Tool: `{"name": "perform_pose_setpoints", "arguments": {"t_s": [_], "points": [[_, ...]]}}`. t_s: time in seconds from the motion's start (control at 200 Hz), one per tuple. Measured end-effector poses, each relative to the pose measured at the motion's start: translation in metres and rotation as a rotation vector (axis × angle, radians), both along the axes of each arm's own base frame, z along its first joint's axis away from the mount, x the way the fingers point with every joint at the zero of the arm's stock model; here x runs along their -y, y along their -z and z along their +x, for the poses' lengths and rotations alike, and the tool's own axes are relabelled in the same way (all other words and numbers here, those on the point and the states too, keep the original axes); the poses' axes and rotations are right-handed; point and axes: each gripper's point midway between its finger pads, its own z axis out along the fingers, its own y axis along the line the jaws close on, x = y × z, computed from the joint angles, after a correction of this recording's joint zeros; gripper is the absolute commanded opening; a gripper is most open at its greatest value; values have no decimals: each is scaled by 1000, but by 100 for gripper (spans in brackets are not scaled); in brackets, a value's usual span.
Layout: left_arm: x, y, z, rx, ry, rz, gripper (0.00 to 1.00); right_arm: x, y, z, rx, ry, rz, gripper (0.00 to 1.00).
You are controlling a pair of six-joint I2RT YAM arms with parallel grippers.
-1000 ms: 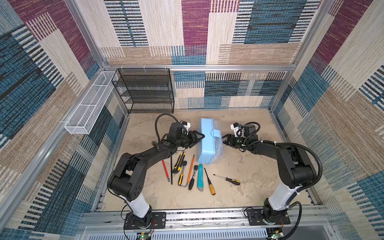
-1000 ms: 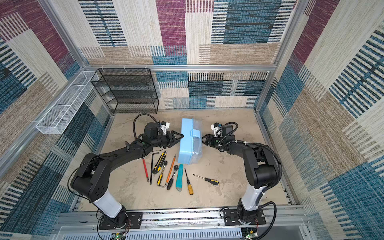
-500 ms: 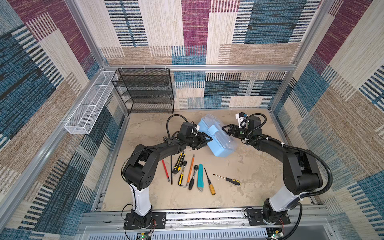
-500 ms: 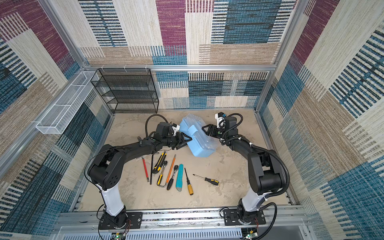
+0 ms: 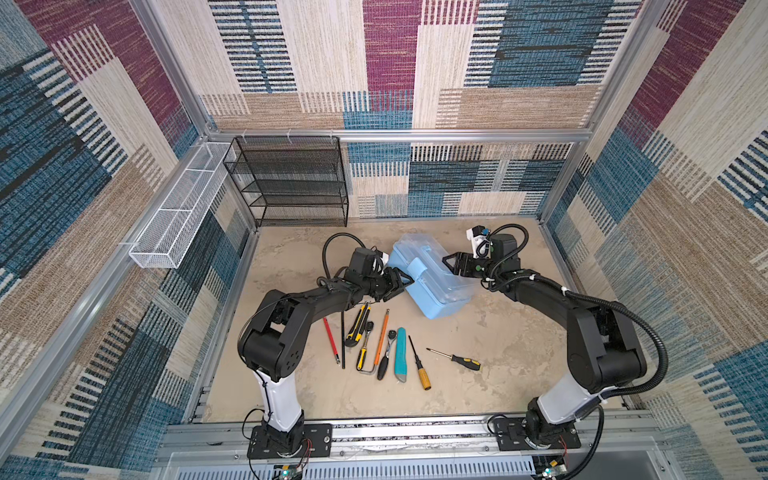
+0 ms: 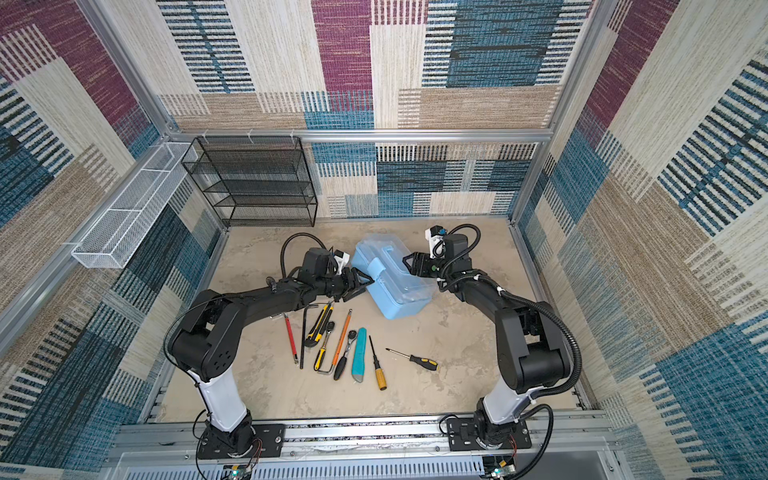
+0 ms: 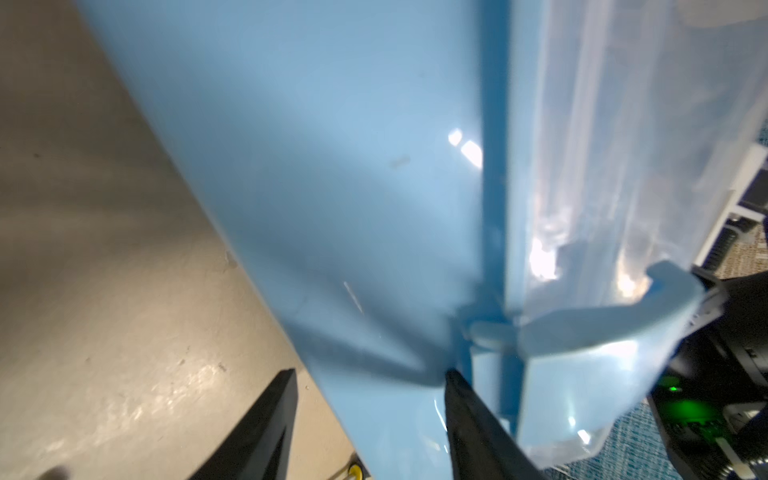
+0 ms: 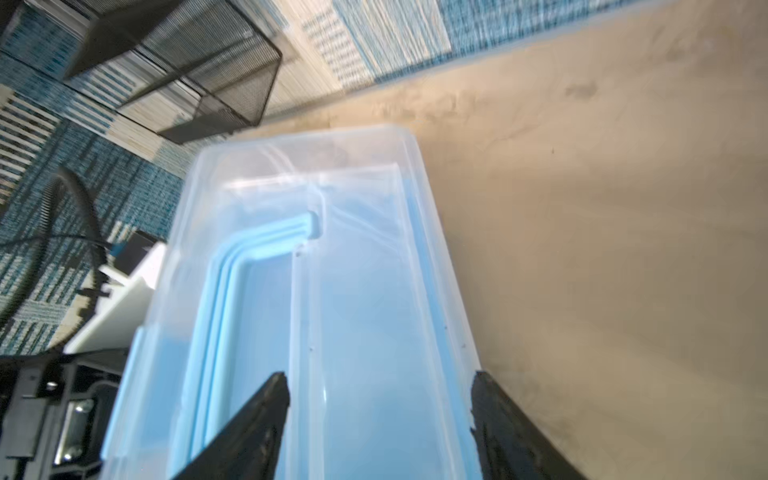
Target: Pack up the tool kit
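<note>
Toolbox (image 5: 440, 291) skewed, clear lid (image 8: 353, 291) on, just 12 o'clock of table (image 5: 498, 374) centre. Left gripper (image 5: 401, 286) at its 9 o'clock, half spread, one jaw against its side, gripping nothing. Right gripper (image 5: 448, 264) at its 2 o'clock, spread wide over lid, empty.

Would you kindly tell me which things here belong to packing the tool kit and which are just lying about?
For the job: blue toolbox, teal utility knife, yellow-black utility knife, black-handled ratchet, black hex key, amber-handled screwdriver.
Lying about: black mesh rack, white mesh basket.
</note>
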Motion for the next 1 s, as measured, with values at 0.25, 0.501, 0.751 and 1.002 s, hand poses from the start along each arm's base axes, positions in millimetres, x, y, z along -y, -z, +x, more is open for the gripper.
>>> {"name": "perform_pose_setpoints", "arguments": {"t_s": [0.25,0.501,0.751,1.002], "points": [[-17,-5,-4,22,-19,86,61,-14,5,-5,-30,-6,-87,76],[-32,11,-14,-34,-38,167,61,-10,8,-4,-41,14,-108,78],[-26,22,-13,-67,-24,189,61,-11,4,-1,-26,16,-159,79],[-10,34,-4,-79,-1,195,61,-6,-1,4,-4,47,-245,80]]}}
